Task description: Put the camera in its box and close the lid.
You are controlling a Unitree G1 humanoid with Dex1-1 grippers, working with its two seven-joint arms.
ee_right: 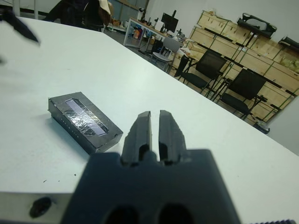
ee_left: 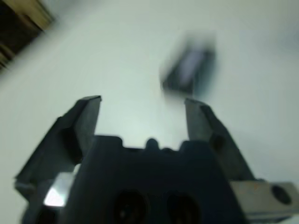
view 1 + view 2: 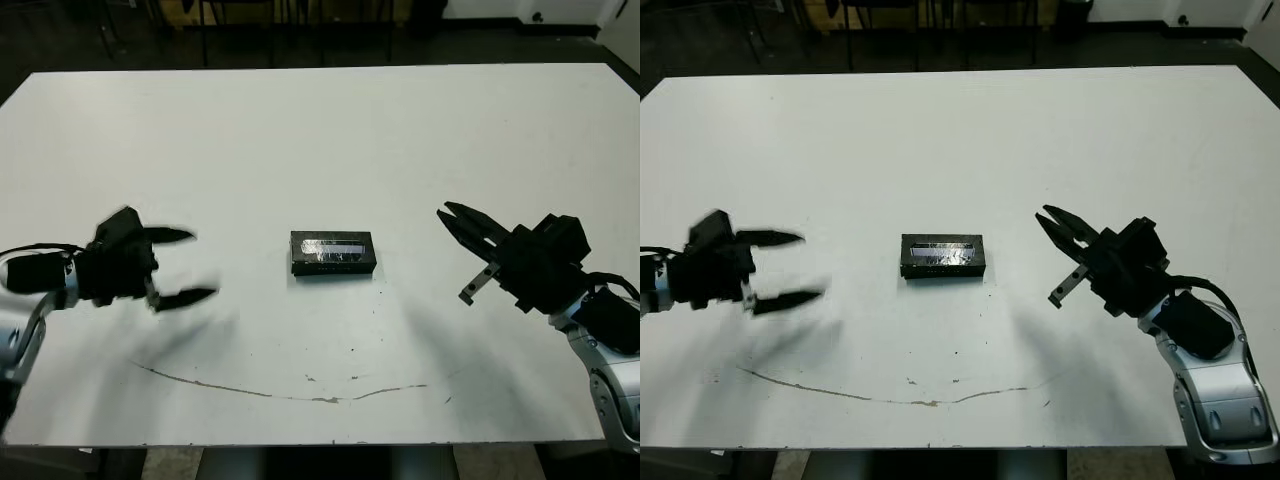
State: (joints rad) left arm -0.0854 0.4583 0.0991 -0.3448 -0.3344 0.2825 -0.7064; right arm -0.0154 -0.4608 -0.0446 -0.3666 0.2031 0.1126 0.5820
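A closed black case lies in the middle of the white table, the lid (image 3: pixel 332 250) on top with its greyish glossy strip facing up. The box's white lining and the camera are hidden. My left gripper (image 3: pixel 200 265) hovers well to the left of the case, open and empty, blurred by motion. In the left wrist view the lid (image 2: pixel 189 70) shows as a blur beyond the spread fingers. My right gripper (image 3: pixel 445 212) stands to the right of the case, pointing toward it, shut on nothing. The right wrist view shows its fingers (image 1: pixel 145 128) pressed together, apart from the lid (image 1: pixel 84 121).
A thin brown curved mark (image 3: pixel 300 395) runs across the table (image 3: pixel 320 130) near its front edge. Chairs (image 1: pixel 205 70) and wooden crates (image 1: pixel 243 44) stand beyond the table's far side in the right wrist view.
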